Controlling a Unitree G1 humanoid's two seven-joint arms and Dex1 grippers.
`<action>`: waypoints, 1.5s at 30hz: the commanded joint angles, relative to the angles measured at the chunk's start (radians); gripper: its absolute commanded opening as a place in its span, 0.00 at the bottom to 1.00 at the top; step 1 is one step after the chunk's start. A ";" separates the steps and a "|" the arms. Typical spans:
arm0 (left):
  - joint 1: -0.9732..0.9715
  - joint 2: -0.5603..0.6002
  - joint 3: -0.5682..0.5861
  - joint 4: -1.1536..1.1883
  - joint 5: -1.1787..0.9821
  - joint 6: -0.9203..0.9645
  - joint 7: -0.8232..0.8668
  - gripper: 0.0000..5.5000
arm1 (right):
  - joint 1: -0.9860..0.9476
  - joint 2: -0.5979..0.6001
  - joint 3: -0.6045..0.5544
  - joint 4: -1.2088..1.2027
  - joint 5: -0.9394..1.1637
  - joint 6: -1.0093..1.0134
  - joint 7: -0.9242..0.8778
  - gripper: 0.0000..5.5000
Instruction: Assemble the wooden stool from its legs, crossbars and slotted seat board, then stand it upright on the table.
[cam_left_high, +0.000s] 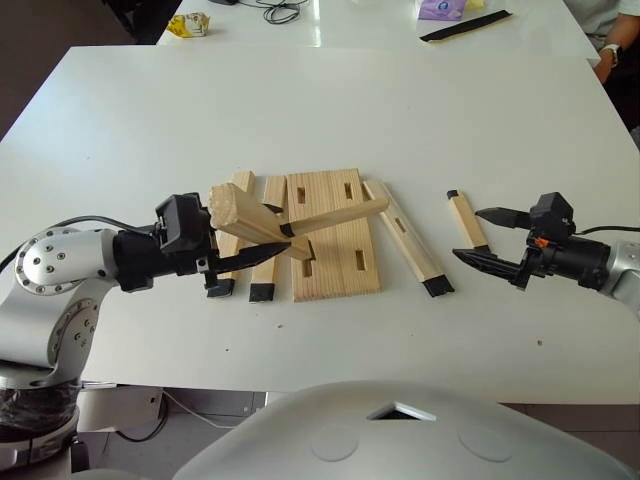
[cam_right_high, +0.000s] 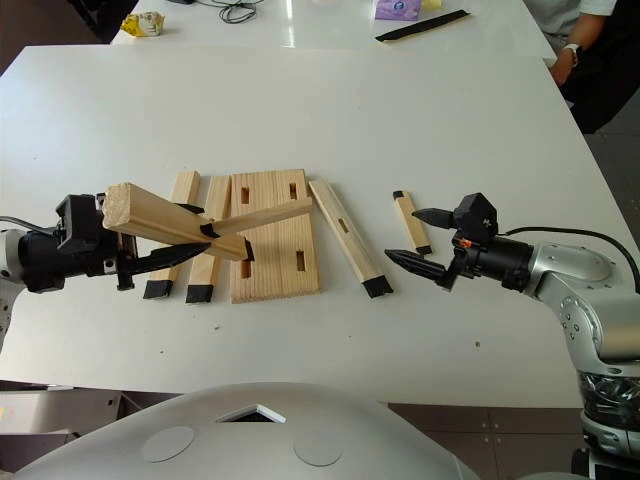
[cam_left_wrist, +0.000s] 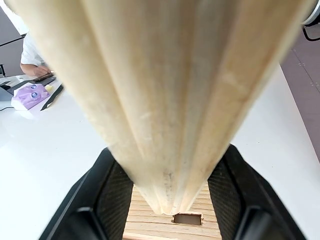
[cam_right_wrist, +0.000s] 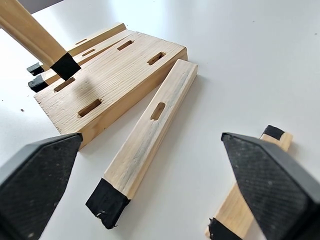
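Left jaws grip leg (cam_left_high: 245, 212) over seat board (cam_left_high: 335, 272); right jaws wide, empty, beside crossbar (cam_left_high: 467, 220).

Left arm is over the desk's (cam_left_high: 400, 110) front-left, its claw (cam_left_high: 275, 240) clamped on a leg (cam_left_high: 240, 208). Right arm is over the front-right, its claw (cam_left_high: 467, 234) spread wide.

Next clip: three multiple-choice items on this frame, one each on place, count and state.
1. The short bar lies: A on the seat board; B under the seat board; C on the table by the right claw.
2. Slots showing in the seat board: A two; B four; C six.
3. The right claw is: A open, empty; B shut on a leg; C shut on the board.
C, it rests beside that claw; B, four dark cut-outs show; A, spread wide, nothing held.
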 joint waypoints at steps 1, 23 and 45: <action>0.035 -0.009 -0.008 0.000 0.041 -0.049 -0.006 0.37 | -0.024 -0.024 -0.007 0.015 -0.004 -0.001 0.016 0.93; 0.112 0.033 0.026 -0.009 0.016 -0.067 -0.040 0.37 | -0.002 -0.013 -0.002 0.003 -0.009 0.008 0.001 0.93; 0.080 0.062 -0.025 0.076 0.059 -0.128 -0.071 0.37 | 0.006 0.000 0.008 -0.011 -0.007 0.008 -0.010 0.93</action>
